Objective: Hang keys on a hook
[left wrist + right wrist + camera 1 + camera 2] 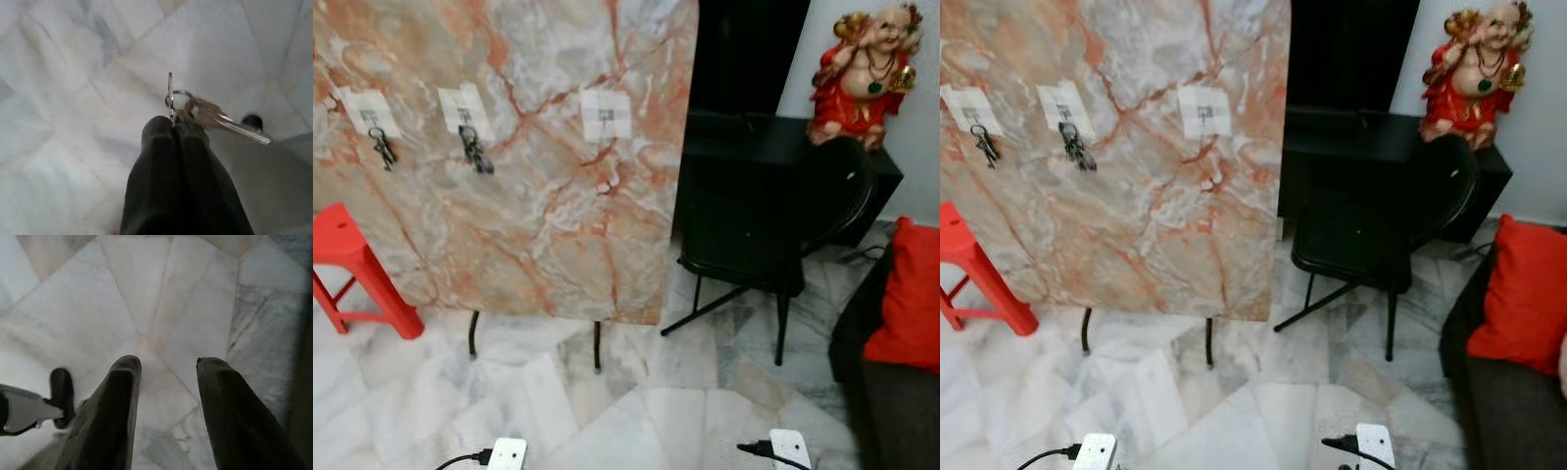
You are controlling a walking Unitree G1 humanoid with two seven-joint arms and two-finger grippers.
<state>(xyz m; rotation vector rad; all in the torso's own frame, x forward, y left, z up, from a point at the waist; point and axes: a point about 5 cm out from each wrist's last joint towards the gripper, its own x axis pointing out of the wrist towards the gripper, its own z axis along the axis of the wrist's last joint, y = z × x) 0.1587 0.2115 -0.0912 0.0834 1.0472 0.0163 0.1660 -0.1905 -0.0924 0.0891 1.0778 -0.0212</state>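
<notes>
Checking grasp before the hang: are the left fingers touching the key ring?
Touching. The left wrist view shows the left gripper with its fingers pressed together on the key ring, a key dangling beside it.

Pink-orange veining on a pale marble slab (pixel 538 196), with three white paper squares, the third (pixel 606 115) bare; dark metal keys (pixel 475 150) against two of them; bright red stool (pixel 357 269); black chair (pixel 773 235) and black cabinet (pixel 744 147); red-robed, gold-trimmed figurine (pixel 862 73); red cushion (pixel 909 294) on a dark grey sofa (pixel 891 411); white-grey marbled floor tiles (pixel 636 411); silver keys (pixel 215 115) between black fingers (pixel 161 147).
</notes>
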